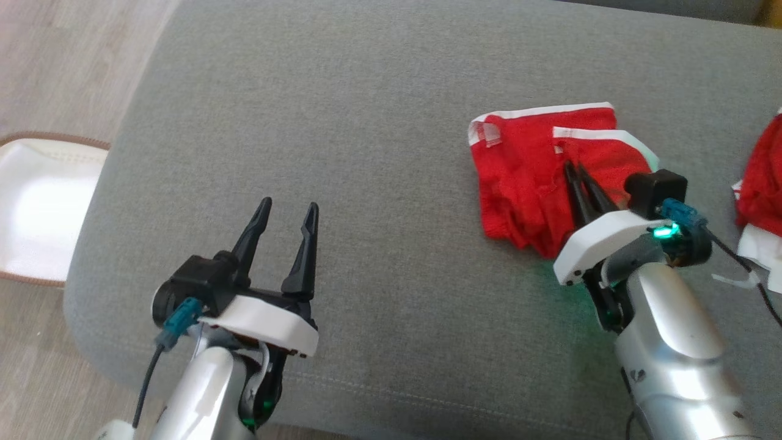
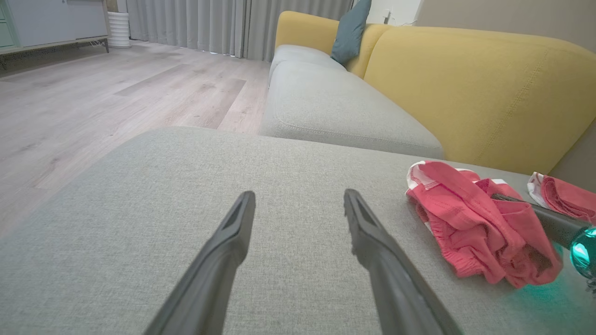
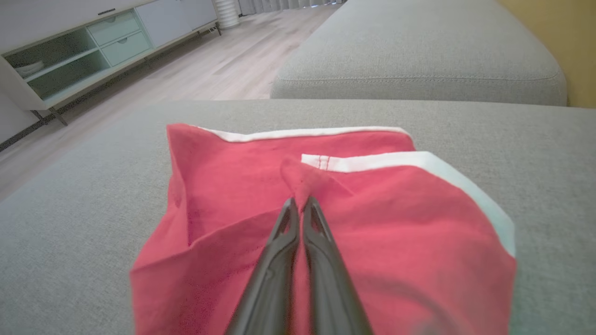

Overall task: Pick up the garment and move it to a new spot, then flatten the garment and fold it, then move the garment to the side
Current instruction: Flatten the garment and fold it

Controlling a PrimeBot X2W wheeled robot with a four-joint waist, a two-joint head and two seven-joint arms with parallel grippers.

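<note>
A fold of the red shorts point(image 3: 223, 186) was pinched by the right gripper point(image 3: 301, 204) at its tips (left gripper point(image 1: 289, 206) spread); a slow, straight lift was advised.

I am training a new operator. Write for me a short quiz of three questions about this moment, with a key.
1. True or false: the left gripper stands open and holds nothing.
2. What does the right gripper pinch? A) the grey cushion B) a fold of the red garment C) a cable
3. Fill in: a second red garment lies at the ____ edge of the head view.
Key: 1 true; 2 B; 3 right.
</note>
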